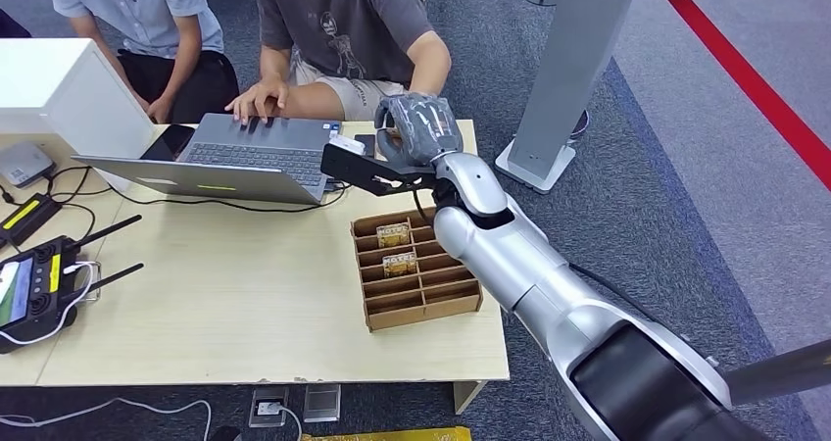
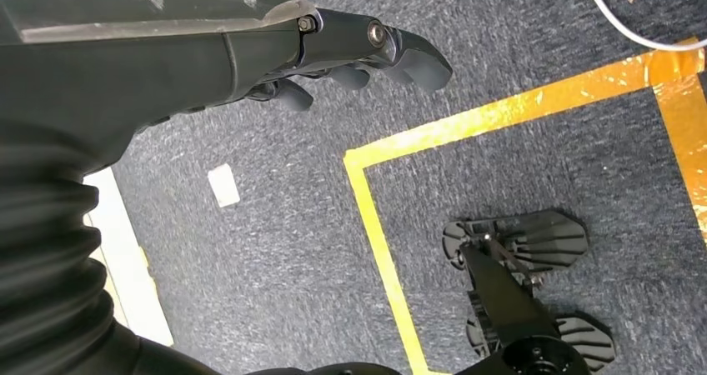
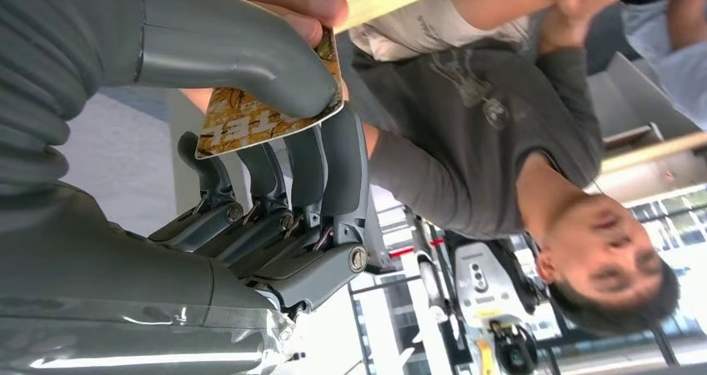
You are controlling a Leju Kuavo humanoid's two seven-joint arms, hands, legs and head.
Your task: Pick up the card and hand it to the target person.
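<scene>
My right hand [image 1: 419, 127] is stretched over the table's far edge toward the person in the dark grey shirt [image 1: 343, 20]. In the right wrist view it [image 3: 275, 142] pinches a gold-patterned card [image 3: 242, 121] between the thumb and the fingers. That person's fingers [image 3: 296, 0] hold the card's other end. In the head view the card is hidden behind my hand. A brown cardboard box [image 1: 461, 302] with slots stands on the table below my forearm and holds more cards [image 1: 400, 262]. My left hand [image 2: 350, 54] hangs beside my body over the carpet, fingers loosely curled, holding nothing.
An open laptop [image 1: 250, 152] lies at the table's far side under the person's other hand. A second person in a light blue shirt [image 1: 147, 10] sits to the left. A white box [image 1: 59, 88], a controller [image 1: 34, 284] and cables occupy the left. A grey stand [image 1: 568, 78] rises on the right.
</scene>
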